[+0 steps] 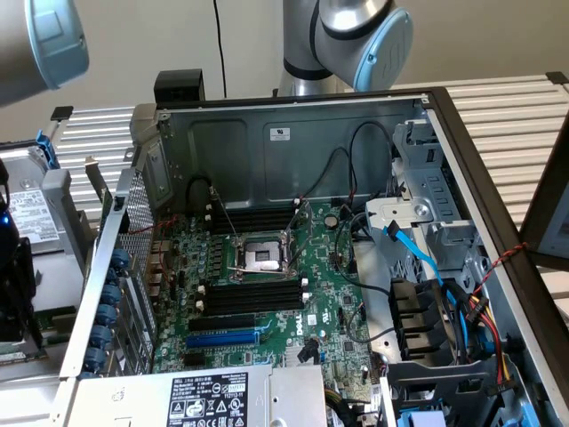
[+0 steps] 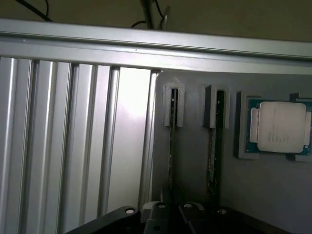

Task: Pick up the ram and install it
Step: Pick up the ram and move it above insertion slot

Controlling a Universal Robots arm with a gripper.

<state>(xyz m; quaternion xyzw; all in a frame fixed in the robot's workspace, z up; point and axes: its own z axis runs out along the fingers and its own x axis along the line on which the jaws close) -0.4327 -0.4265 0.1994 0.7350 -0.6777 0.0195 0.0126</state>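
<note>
Closest to the lens, find the dark gripper [image 2: 174,212], hanging right over one end of the ram [image 2: 171,146] and lined up with its thin upper edge; cannot tell whether spread, pressed together or pinching, nor whether touching. Going across the wrist view: first note the ribbed aluminium table [image 2: 73,146], then the grey holder [image 2: 192,161] resting on it, with the ram standing on edge in one groove and a second stick [image 2: 213,146] standing parallel in the next groove, just beside but apart. Past both, see a processor chip [image 2: 280,126] lying flat in its own recess of the same holder. In the exterior view, from its left to its right: pick out the open computer case [image 1: 231,151], the long black slots [image 1: 253,298] on either side of the processor socket [image 1: 260,258], none holding a stick as far as can be made out, the green motherboard [image 1: 329,307] under them, and a blue cable [image 1: 418,253]. Expect a light, stiff, thin board: easy to lift, yet probably quick to crack if twisted and smooth enough to slip from a weak pinch. Best taken, probably, squarely across its two flat faces along the exposed upper edge, clear of the contact edge down in the groove.
</note>
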